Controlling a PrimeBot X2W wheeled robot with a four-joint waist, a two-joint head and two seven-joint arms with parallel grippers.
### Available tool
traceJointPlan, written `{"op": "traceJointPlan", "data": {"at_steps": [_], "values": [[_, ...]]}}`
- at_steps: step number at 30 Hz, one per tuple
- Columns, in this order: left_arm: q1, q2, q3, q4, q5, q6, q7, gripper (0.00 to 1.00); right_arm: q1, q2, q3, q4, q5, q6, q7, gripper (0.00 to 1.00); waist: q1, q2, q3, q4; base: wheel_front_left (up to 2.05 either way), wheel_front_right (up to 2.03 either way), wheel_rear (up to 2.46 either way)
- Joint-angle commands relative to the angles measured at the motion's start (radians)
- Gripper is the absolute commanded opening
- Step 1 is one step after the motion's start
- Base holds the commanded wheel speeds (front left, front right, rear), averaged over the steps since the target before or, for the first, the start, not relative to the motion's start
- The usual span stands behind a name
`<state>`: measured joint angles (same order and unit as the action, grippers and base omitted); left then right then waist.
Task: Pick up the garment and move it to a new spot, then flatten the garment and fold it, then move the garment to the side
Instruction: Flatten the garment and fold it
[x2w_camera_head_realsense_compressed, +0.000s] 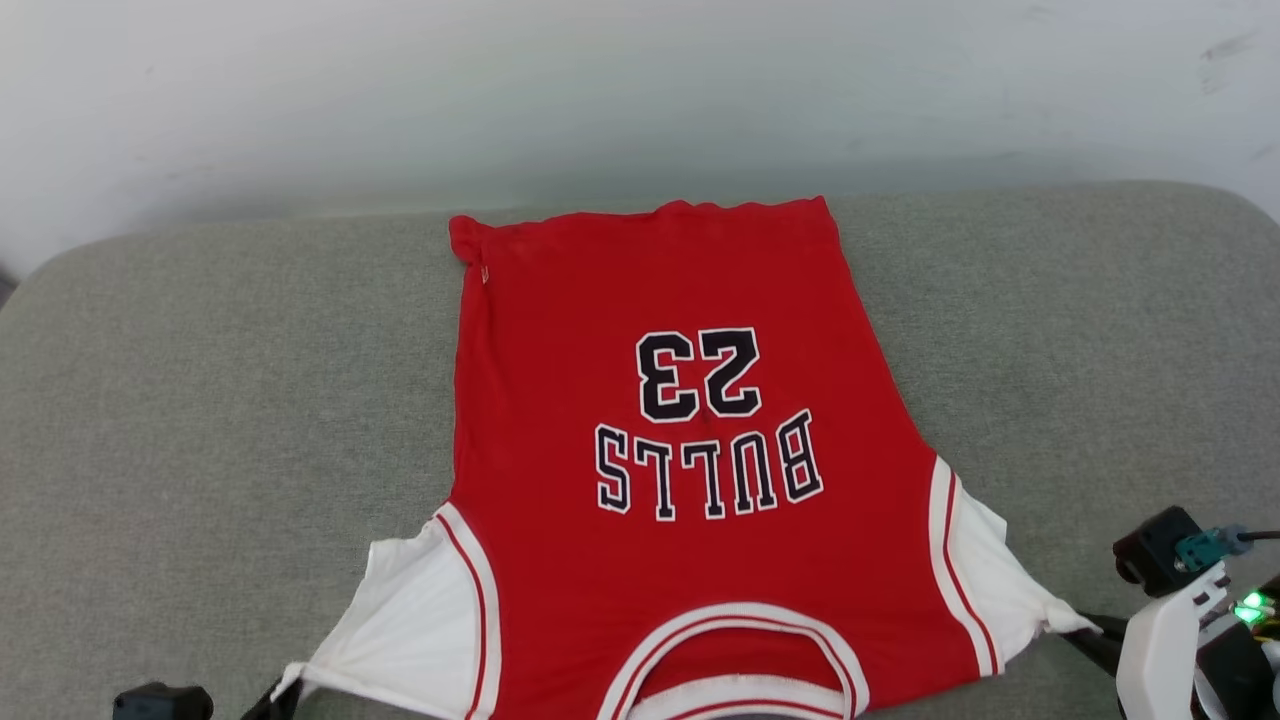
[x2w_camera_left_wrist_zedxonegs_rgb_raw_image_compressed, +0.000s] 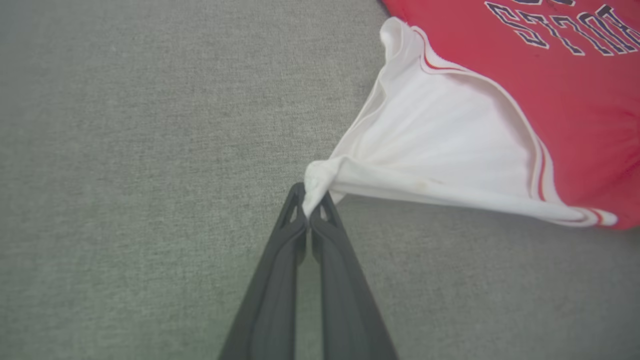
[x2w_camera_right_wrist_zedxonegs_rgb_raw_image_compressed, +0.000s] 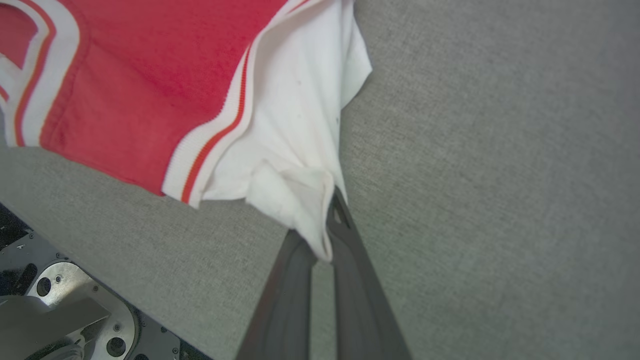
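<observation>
Left gripper (x2w_camera_left_wrist_zedxonegs_rgb_raw_image_compressed: 311, 201) pinching white sleeve (x2w_camera_left_wrist_zedxonegs_rgb_raw_image_compressed: 440, 140) | right gripper (x2w_camera_right_wrist_zedxonegs_rgb_raw_image_compressed: 324, 222) likewise | garment (x2w_camera_head_realsense_compressed: 680, 290) red, spread flat

L pincer (x2w_camera_left_wrist_zedxonegs_rgb_raw_image_compressed: 310, 202), R pincer (x2w_camera_right_wrist_zedxonegs_rgb_raw_image_compressed: 327, 225) both clamped on garment (x2w_camera_head_realsense_compressed: 600, 300).

- Our left gripper (x2w_camera_left_wrist_zedxonegs_rgb_raw_image_compressed: 310, 207) has its two dark fingers (x2w_camera_left_wrist_zedxonegs_rgb_raw_image_compressed: 280, 280) pressed together on the bunched tip of a white sleeve (x2w_camera_left_wrist_zedxonegs_rgb_raw_image_compressed: 450, 140).
- From that pinch the sleeve fans out, taut and creased, to the red body of the garment (x2w_camera_left_wrist_zedxonegs_rgb_raw_image_compressed: 585, 110) on the right.
- Striped trim (x2w_camera_left_wrist_zedxonegs_rgb_raw_image_compressed: 539, 165) lines the seam between white and red.
- We see part of the dark, white-edged lettering (x2w_camera_left_wrist_zedxonegs_rgb_raw_image_compressed: 565, 30).
- A grey woven surface (x2w_camera_left_wrist_zedxonegs_rgb_raw_image_compressed: 125, 175) lies beneath and to the left.
</observation>
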<state>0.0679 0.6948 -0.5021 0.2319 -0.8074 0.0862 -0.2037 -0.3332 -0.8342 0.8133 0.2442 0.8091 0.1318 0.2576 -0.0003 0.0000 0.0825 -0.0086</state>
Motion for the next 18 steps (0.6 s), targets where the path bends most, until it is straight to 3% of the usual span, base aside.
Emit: {"op": "traceJointPlan", "data": {"at_steps": [1, 11, 12, 13, 18], "values": [[0.028, 0.010, -0.001, -0.008, -0.007, 0.008, 0.007, 0.00, 0.024, -0.014, -0.002, 0.001, 0.013, -0.002, 0.008, 0.00, 0.0003, 0.0000, -0.012, -0.005, 0.00, 0.00, 0.00], [0.069, 0.011, -0.015, -0.081, -0.026, 0.017, 0.030, 0.00, 0.078, -0.014, -0.037, 0.003, 0.077, -0.002, 0.053, 0.00, 0.0003, 0.0000, -0.018, -0.005, 0.00, 0.00, 0.00], [0.069, 0.011, -0.015, -0.090, -0.027, 0.015, 0.031, 0.00, 0.076, -0.013, -0.052, 0.008, 0.086, -0.002, 0.062, 0.31, 0.0003, 0.0000, -0.015, -0.004, 0.00, 0.00, 0.00], [0.069, 0.011, -0.015, -0.099, -0.032, 0.015, 0.034, 0.00, 0.081, -0.008, -0.065, 0.017, 0.116, -0.002, 0.086, 1.00, 0.0003, 0.0000, -0.012, -0.003, 0.00, 0.00, 0.00], [0.060, 0.005, -0.027, -0.198, -0.050, 0.016, 0.074, 0.00, 0.046, 0.010, -0.202, -0.010, 0.280, -0.001, 0.243, 1.00, 0.0003, 0.0000, 0.016, 0.011, 0.00, 0.00, 0.00]]}}
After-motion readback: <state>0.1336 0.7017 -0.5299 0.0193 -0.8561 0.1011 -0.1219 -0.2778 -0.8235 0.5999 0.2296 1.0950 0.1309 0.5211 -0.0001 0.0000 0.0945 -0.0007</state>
